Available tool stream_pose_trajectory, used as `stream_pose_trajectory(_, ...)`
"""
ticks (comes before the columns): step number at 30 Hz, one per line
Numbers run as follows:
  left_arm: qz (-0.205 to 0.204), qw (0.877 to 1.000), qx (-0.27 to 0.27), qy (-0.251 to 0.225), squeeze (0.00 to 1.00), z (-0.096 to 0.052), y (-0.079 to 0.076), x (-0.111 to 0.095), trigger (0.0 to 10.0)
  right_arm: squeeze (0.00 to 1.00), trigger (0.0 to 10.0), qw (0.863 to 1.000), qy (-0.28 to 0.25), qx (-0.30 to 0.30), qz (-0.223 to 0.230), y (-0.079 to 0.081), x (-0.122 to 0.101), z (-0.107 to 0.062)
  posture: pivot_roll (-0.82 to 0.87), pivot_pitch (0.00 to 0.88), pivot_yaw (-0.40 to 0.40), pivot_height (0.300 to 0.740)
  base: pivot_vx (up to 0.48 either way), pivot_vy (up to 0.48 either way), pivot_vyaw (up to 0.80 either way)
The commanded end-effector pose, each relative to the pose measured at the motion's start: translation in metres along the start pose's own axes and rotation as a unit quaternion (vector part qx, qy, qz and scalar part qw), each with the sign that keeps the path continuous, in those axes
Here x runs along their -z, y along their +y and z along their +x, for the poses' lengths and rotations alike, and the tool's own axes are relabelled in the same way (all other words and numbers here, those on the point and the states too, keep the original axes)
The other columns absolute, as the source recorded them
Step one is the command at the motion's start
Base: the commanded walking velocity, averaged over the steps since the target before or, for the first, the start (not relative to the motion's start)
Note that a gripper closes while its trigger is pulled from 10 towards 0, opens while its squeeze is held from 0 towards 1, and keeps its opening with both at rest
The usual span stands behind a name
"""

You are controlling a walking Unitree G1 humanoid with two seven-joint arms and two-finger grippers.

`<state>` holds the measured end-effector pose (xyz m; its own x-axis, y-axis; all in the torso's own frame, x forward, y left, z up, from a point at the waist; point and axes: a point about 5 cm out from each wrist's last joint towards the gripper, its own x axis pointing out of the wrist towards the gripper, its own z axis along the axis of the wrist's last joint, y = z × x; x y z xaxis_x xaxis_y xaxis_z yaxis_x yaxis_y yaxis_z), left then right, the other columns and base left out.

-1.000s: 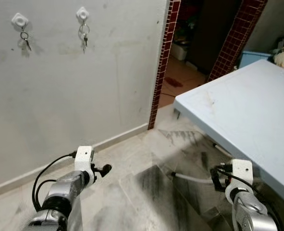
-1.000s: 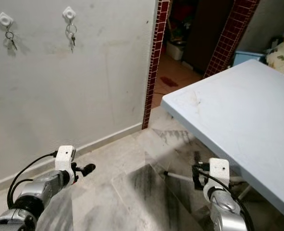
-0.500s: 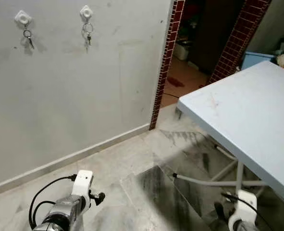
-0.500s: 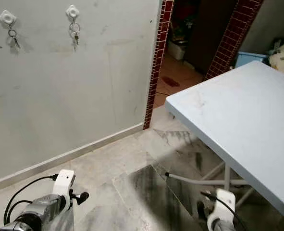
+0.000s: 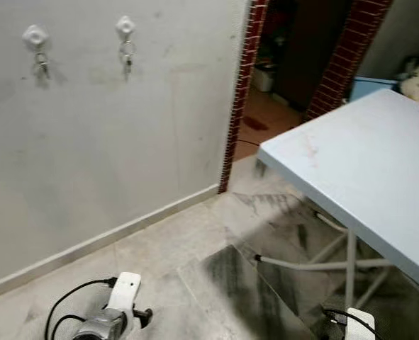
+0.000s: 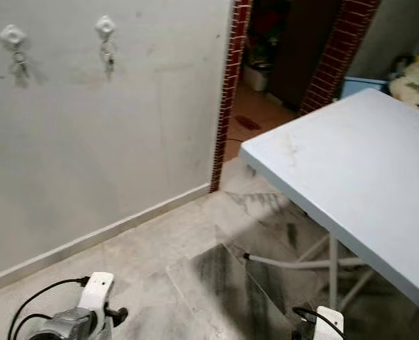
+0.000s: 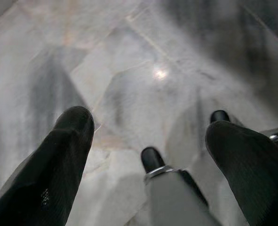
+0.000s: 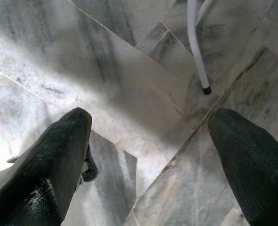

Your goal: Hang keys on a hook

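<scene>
We log a grey wall (image 5: 88, 142) at 11 o'clock, a light-blue folding table (image 5: 365, 170) at 2 o'clock, marble floor (image 5: 216, 234) below. Our left gripper (image 7: 148, 141) and right gripper (image 8: 148, 141) hang low, fingers spread wide, holding nothing. Two white hooks (image 5: 125, 27) each carry keys (image 5: 126, 55), at 11 o'clock.

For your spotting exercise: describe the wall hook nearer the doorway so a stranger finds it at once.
Start at the red-tiled door edge and look left along the grey wall. Two white hooks sit high up; yours is the right hook, closer to the tiles, with keys hanging below.
</scene>
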<state>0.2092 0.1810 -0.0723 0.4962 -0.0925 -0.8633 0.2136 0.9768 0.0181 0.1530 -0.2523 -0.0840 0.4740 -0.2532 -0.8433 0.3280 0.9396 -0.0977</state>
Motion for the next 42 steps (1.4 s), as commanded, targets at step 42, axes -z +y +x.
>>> stream_pose_trajectory(42, 0.026, 1.000, -0.011, 0.005, 0.00, 0.002, -0.011, 0.008, 10.0, 0.00, 10.0, 0.999, 0.018, -0.036, -0.020, 0.030, 0.009, 0.000, 0.03, 0.000, -0.033, 0.740, 0.000, 0.000, -0.78)
